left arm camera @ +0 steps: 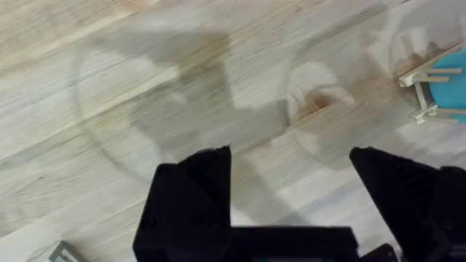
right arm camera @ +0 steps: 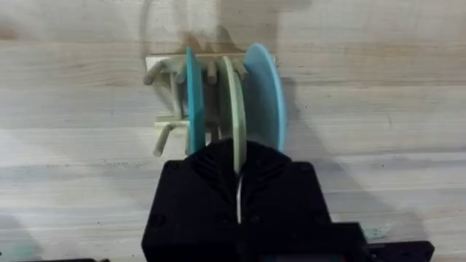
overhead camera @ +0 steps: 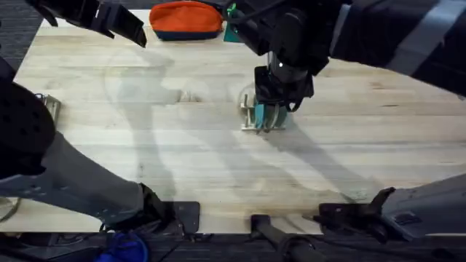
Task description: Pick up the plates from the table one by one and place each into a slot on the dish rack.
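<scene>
Cream-green plate [right arm camera: 233, 102] stood on edge in rack [right arm camera: 171, 109] between two teal plates [right arm camera: 194, 94], pinched by right jaws, left jaws spread over table [left arm camera: 109, 87].

The overhead camera looks down on the whole table [overhead camera: 182, 145]. Both wrist cameras look down from close above it, sharing the dish rack [right arm camera: 175, 94].

light wood table [overhead camera: 182, 156] carries the dish rack [overhead camera: 256, 120] and an orange pouch [overhead camera: 186, 18].
</scene>
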`<state>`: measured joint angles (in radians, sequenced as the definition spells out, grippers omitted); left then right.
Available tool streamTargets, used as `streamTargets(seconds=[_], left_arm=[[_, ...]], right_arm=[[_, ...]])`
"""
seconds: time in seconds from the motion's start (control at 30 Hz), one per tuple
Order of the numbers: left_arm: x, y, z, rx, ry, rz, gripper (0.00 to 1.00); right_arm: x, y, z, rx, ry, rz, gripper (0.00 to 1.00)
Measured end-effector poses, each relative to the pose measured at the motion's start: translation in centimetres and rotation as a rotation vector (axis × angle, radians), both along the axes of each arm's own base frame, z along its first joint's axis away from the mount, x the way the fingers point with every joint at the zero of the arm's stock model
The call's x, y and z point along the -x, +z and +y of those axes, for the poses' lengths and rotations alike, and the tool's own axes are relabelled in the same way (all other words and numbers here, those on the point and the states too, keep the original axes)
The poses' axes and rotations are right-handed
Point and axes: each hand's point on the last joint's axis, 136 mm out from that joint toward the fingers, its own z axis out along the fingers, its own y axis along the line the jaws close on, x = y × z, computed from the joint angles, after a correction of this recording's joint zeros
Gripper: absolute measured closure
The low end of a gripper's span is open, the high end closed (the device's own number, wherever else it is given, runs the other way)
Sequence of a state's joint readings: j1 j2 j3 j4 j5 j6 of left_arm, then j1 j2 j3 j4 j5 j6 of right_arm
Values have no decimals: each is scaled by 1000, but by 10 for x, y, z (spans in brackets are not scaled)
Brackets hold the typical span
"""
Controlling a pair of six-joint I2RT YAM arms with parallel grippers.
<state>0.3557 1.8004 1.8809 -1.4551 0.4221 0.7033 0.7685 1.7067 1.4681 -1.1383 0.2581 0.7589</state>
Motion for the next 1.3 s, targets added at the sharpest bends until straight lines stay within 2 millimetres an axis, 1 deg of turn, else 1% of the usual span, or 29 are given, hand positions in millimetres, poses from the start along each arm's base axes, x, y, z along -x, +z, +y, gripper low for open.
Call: streamTargets(seconds=[0.17, 0.2, 0.23, 0.3, 0.33, 0.37, 0.9, 1.03, 1.3], left_arm=[[0, 0, 0, 0, 0, 0, 6], [0, 0, 0, 0, 0, 0, 6], [0, 0, 0, 0, 0, 0, 6], [0, 0, 0, 0, 0, 0, 6], [0, 0, 0, 0, 0, 0, 6], [0, 0, 0, 0, 0, 0, 6], [0, 0, 0, 0, 0, 0, 5], [0, 0, 0, 0, 0, 0, 6], [0, 0, 0, 0, 0, 0, 6]], right_arm=[[-1, 0, -1, 4, -1, -6, 968], [-1, 0, -1, 4, -2, -7, 952], [-1, 0, -1, 4, -5, -7, 911], [-1, 0, -1, 3, -5, -9, 768], [-2, 1, 0, 3, -4, -11, 714], [-2, 1, -1, 4, -5, -11, 699], [-2, 3, -1, -1, -5, -18, 673], [-2, 16, -2, -27, -6, -49, 655], [-4, 52, -10, -64, -10, -151, 599]])
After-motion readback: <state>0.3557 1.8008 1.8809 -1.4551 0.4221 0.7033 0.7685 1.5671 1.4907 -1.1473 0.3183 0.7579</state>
